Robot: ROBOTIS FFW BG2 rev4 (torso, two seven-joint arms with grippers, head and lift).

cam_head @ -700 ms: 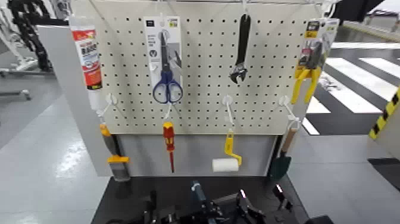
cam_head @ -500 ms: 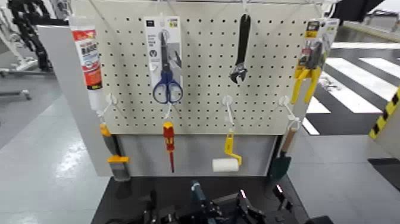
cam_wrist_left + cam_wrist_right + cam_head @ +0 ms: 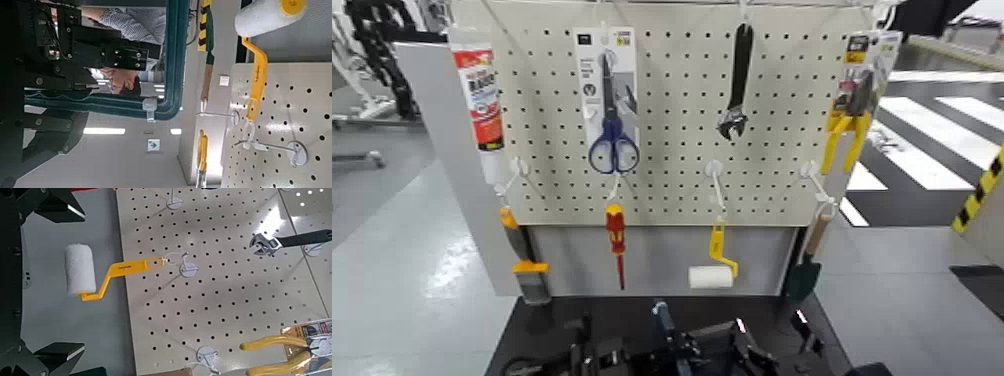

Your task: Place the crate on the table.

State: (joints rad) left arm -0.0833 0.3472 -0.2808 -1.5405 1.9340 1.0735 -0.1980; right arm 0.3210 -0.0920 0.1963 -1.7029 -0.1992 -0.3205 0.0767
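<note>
The crate (image 3: 700, 346), dark with a thin blue upright handle (image 3: 661, 322), sits low at the bottom edge of the head view over the black table (image 3: 532, 325). My left gripper (image 3: 594, 356) is at its left side and my right gripper (image 3: 757, 356) at its right. In the left wrist view the teal handle bar (image 3: 174, 70) runs between my left gripper's dark fingers (image 3: 47, 133), which look closed on it. In the right wrist view my right gripper (image 3: 55, 278) is spread wide, with nothing between its fingers (image 3: 47, 202).
A cream pegboard (image 3: 672, 150) stands right behind the table with scissors (image 3: 612, 100), a wrench (image 3: 735, 85), pliers (image 3: 852, 115), a screwdriver (image 3: 616, 240) and a paint roller (image 3: 710, 276). A person (image 3: 133, 23) shows beyond the crate in the left wrist view.
The dark gripper parts at the crate's left have shifted slightly at the bottom edge of the head view. The crate has shifted slightly up; the pegboard tools look unmoved.
</note>
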